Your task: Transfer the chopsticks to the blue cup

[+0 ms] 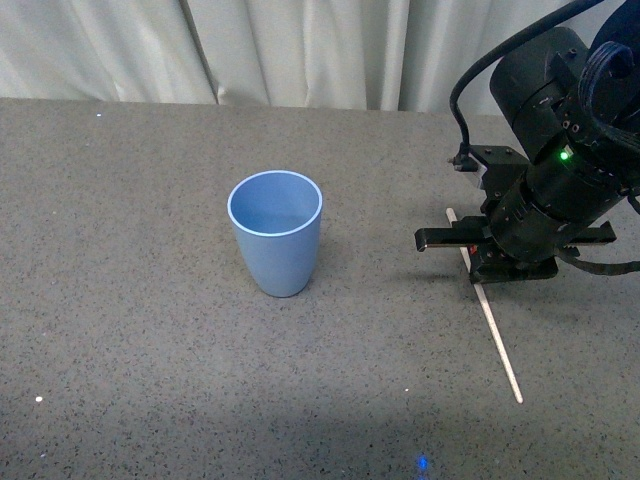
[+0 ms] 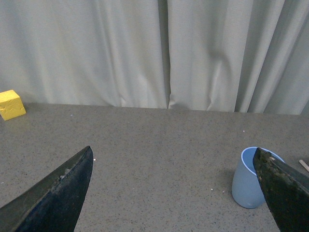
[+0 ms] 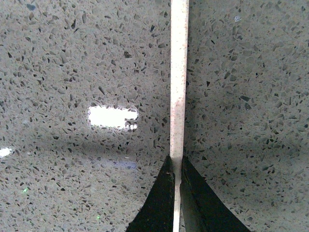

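Note:
The blue cup (image 1: 276, 232) stands upright and empty on the grey speckled table, near the middle. It also shows in the left wrist view (image 2: 251, 178), partly behind one finger. The chopstick (image 1: 495, 325) is a pale thin stick lying on the table at the right, well apart from the cup. My right gripper (image 1: 478, 262) is down at the table and shut on the chopstick near its middle. In the right wrist view the black jaws pinch the stick (image 3: 178, 87), which runs straight away from my right gripper (image 3: 176, 166). My left gripper (image 2: 174, 191) is open and empty above the table.
A yellow block (image 2: 10, 104) sits at the table's far edge by the pale curtain (image 1: 300, 50). The right arm's black body (image 1: 560, 150) and cable hang over the table's right side.

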Motion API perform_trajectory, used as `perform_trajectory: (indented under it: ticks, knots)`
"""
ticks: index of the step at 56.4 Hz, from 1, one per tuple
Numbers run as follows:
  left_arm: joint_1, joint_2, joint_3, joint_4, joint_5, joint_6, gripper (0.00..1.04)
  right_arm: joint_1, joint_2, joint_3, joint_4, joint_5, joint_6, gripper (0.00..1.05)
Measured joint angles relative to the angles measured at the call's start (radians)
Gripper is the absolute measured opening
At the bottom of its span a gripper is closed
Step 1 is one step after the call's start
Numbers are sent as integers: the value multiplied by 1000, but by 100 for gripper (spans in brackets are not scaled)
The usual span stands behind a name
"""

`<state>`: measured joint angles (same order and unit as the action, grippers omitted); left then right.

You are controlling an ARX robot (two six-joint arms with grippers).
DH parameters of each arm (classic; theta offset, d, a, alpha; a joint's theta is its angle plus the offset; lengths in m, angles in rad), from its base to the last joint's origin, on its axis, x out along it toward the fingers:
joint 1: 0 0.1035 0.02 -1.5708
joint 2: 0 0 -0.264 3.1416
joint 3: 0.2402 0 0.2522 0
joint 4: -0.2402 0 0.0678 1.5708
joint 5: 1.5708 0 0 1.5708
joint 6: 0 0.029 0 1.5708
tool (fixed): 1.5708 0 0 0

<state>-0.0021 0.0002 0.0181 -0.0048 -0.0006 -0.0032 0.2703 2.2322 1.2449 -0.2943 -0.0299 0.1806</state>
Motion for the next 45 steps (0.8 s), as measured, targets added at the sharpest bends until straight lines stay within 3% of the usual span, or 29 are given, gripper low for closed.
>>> perform_trajectory:
  ticks: [10,25,38,45]
  knots:
    - [0,0,0,0,0,0,98,-3,-56,-94,142,-15,0,1]
    - [0,0,0,0,0,0,98,-8,-326,-306,649,-49,3,1]
    - [0,0,0,0,0,0,98,17,-386,-378,1146,-121,-40,1]
    - [0,0,0,0,0,0,98,56,-386,-391,1340,-146,-82,1]
